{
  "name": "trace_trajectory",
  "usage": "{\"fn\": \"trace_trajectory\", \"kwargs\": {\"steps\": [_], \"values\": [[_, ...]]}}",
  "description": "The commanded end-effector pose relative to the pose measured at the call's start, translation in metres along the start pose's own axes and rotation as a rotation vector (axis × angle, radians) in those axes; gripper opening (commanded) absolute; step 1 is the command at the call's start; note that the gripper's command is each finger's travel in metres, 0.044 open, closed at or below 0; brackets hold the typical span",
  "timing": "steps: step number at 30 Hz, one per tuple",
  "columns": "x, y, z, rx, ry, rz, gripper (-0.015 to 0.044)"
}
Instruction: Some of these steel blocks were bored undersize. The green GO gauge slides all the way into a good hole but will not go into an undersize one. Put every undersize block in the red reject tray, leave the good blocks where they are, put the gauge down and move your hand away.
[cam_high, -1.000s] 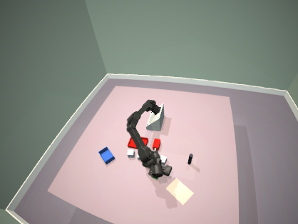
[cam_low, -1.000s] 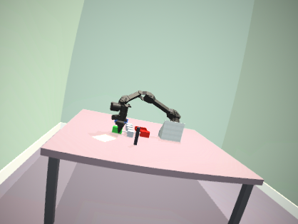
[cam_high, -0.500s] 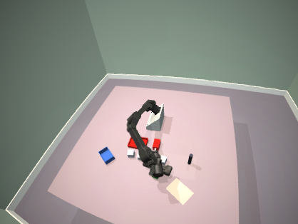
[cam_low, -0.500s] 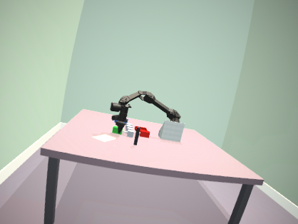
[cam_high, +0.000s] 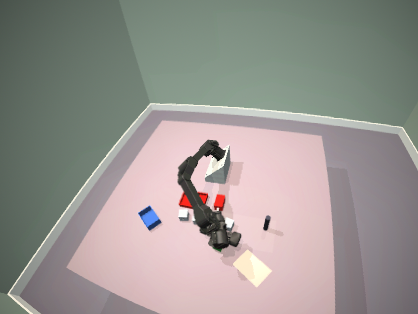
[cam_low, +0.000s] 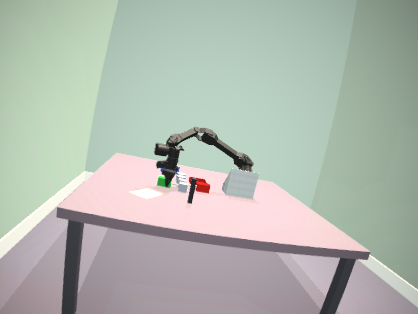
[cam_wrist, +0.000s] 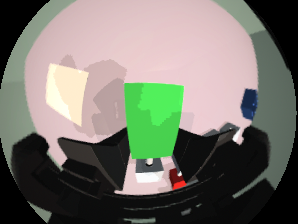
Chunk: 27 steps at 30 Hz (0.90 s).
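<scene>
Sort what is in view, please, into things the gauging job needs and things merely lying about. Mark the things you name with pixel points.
Part of the job:
- green GO gauge (cam_low: 163, 181) (cam_wrist: 154, 120), held in the gripper (cam_low: 169, 184) (cam_wrist: 149, 125)
- steel blocks (cam_high: 183, 215) (cam_low: 183, 187) (cam_wrist: 149, 176)
- red reject tray (cam_high: 186, 200)

Apparently just lying about:
- blue tray (cam_high: 150, 218) (cam_wrist: 249, 104)
- cream sheet (cam_high: 252, 268) (cam_low: 146, 193) (cam_wrist: 67, 93)
- black cylinder (cam_high: 267, 223) (cam_low: 191, 191)

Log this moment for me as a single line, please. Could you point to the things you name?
hand (cam_wrist: 149, 125): shut on green gauge (cam_low: 164, 181) (cam_wrist: 154, 120) | steel block (cam_wrist: 149, 175): ahead of gauge's pin | red tray (cam_high: 186, 201): beside blocks | gauge not put down
</scene>
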<state>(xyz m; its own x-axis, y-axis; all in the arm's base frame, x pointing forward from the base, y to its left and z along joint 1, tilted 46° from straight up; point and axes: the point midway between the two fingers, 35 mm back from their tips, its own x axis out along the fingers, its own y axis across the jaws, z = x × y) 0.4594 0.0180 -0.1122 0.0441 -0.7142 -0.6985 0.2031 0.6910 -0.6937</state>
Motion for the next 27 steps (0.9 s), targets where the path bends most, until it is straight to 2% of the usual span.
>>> {"fn": "trace_trajectory", "kwargs": {"steps": [1,27], "values": [[-0.002,0.001,0.001,-0.002,-0.007,0.000,0.0000],[-0.001,0.002,0.006,-0.002,0.006,-0.001,0.0000]]}}
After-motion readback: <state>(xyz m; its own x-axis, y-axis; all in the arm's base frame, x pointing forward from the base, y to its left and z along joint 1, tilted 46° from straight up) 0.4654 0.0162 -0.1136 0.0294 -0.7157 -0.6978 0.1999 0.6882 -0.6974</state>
